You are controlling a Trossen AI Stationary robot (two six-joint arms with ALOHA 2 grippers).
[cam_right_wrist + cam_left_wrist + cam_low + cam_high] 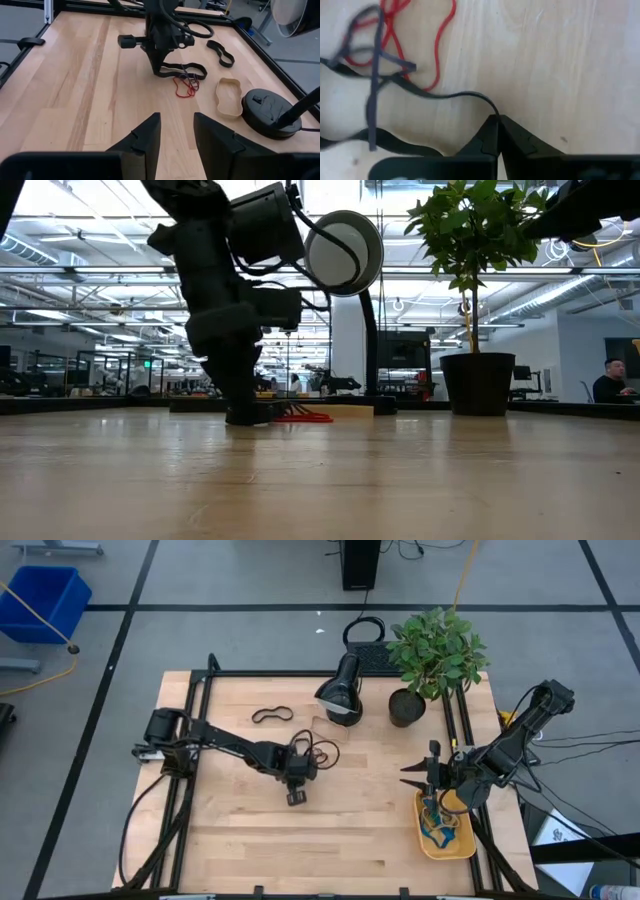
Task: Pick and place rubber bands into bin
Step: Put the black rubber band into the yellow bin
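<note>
We see the yellow-orange bin point(446, 840) lying at the table's point(250, 830) right edge, toward the near side, holding a few rubber bands, among them blue point(432, 808) and green loops, tangled at the end nearest the right arm. The right gripper point(418, 774) hovers just beyond that end of the bin, its fingers point(145, 137) parted with bare wood showing between them and nothing held.

Near the table's middle we find the left gripper point(296, 790) down at the surface beside a small heap of bands. In its wrist view the two fingertips point(492, 131) are clenched together on the end of a black rubber band point(445, 95), which trails away across the wood into the heap, where a red band point(440, 45) and a dark blue-grey band point(374, 90) cross each other.

Farther back, another black band point(271, 715) lies alone on the wood, and a tan band point(228, 96) rests beside the round base of a desk lamp point(340, 692). A potted plant point(432, 655) stands at the far right corner.
</note>
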